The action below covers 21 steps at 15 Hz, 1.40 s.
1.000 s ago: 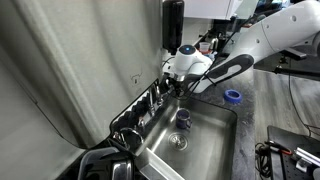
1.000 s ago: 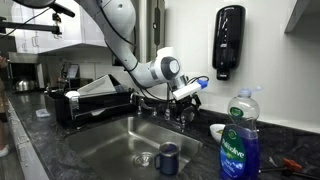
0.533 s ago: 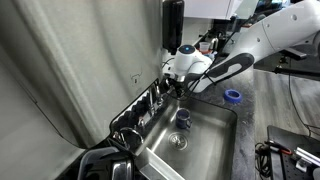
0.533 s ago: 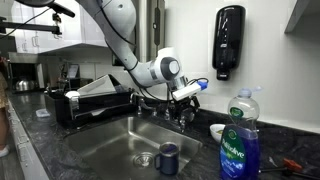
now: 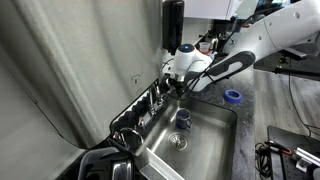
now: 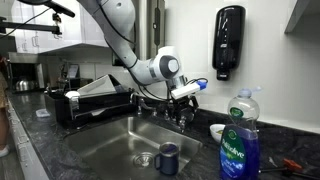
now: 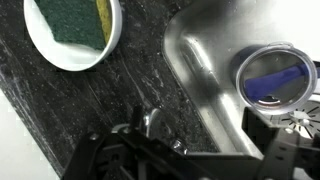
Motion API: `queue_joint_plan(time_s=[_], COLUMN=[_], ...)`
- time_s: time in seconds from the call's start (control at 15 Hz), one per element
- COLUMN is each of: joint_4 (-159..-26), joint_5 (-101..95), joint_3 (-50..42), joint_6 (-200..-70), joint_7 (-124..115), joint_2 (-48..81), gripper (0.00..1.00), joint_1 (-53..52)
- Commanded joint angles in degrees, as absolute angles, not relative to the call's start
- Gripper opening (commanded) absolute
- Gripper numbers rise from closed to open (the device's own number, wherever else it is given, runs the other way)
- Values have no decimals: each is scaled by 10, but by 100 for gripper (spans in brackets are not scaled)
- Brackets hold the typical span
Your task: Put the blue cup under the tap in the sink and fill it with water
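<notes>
Gaping wide, empty gripper [image 6: 180, 103] at tap [image 7: 150, 122], blue cup [image 6: 168, 158] in sink [image 6: 108, 140]

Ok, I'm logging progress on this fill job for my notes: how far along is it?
Done: the blue cup stands upright in the sink, beside the drain. In hand: the open, empty gripper hovers at the tap, probably to turn it on. Left: no water is running, and whether the cup sits right under the tap is unclear, so opening it and filling remain.

I have open room above the rectangular stainless-steel sink [image 6: 100, 148]. Inside stands a small dark blue cup [image 6: 168, 158]; behind it, a short chrome tap [image 6: 180, 117].
</notes>
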<state>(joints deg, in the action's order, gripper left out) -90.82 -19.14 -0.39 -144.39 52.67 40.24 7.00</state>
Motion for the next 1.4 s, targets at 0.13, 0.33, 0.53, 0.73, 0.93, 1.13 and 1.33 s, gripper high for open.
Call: queue_joint_plan(time_s=[0.13, 0.33, 0.53, 0.73, 0.93, 1.13, 1.33], joint_4=[-971, -990, -1009, -1026, -1038, -1052, -1062], joint_5=[-184, -183, -180, -183, -182, -181, -180], joint_3=[3, 6, 12, 15, 19, 22, 24], joint_6=[-1429, -1433, -1437, -1445, -1447, -1454, -1456], joint_7=[541, 544, 550, 551, 557, 563, 569], joint_2=[350, 338, 327, 319, 312, 304, 298], gripper=[100, 100, 100, 100, 100, 100, 100], joint_1=[77, 77, 79, 75, 75, 76, 76])
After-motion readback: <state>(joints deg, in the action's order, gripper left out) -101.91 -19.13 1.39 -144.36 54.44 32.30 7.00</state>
